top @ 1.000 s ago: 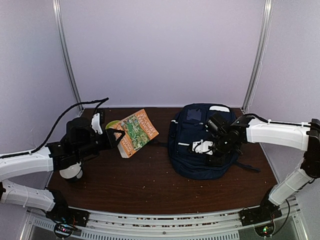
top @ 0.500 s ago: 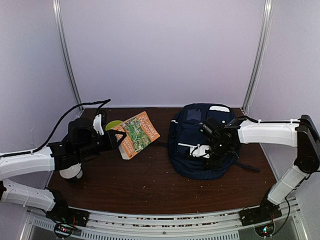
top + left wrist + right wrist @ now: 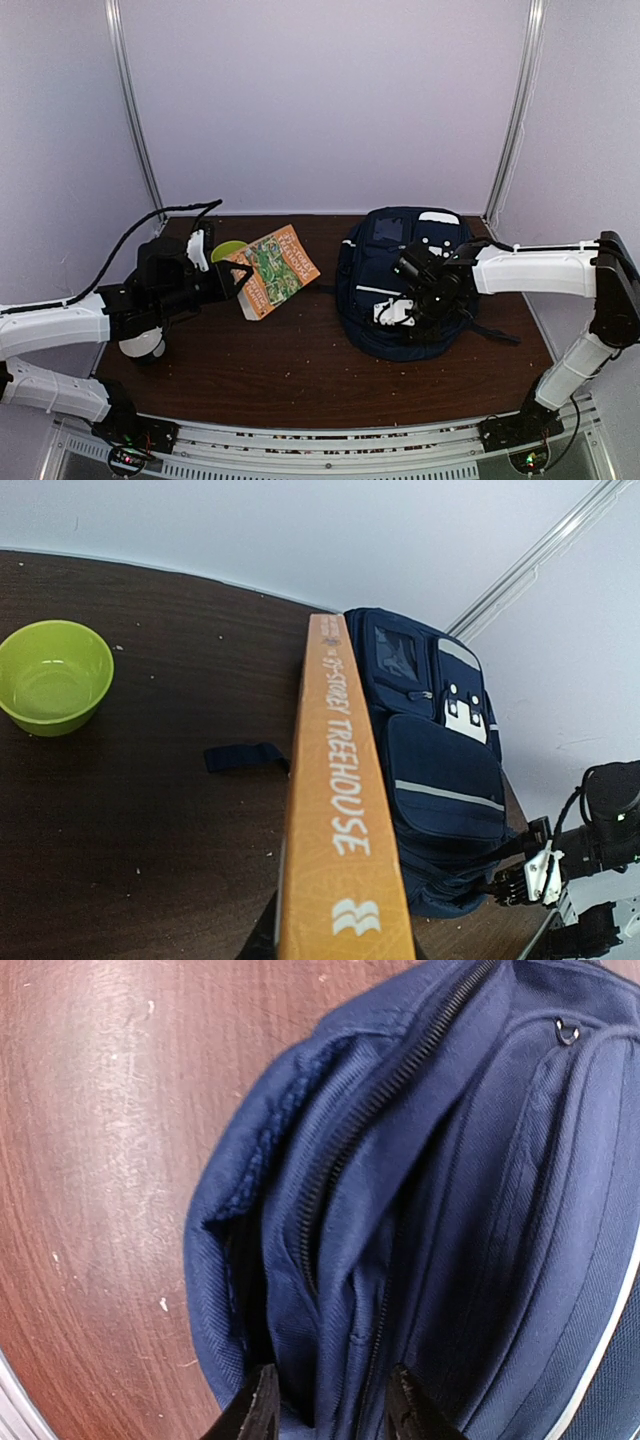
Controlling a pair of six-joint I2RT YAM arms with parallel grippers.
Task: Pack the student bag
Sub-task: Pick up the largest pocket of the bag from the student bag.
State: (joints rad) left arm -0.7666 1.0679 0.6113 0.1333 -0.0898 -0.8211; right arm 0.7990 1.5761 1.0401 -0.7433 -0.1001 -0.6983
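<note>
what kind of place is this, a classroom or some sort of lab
Probably a lab robot cell, not a classroom: plain walls and metal posts box in one dark table, two robot arms are mounted at its near edge, and the backpack, book and bowl look like props.

Left to right: bowl [image 3: 228, 250], book [image 3: 272, 265], student bag [image 3: 362, 262].

In your left wrist view the book [image 3: 345, 820] hides the left gripper's [image 3: 238, 276] fingers; the bag [image 3: 450, 1210] overruns the right wrist view's edges.
</note>
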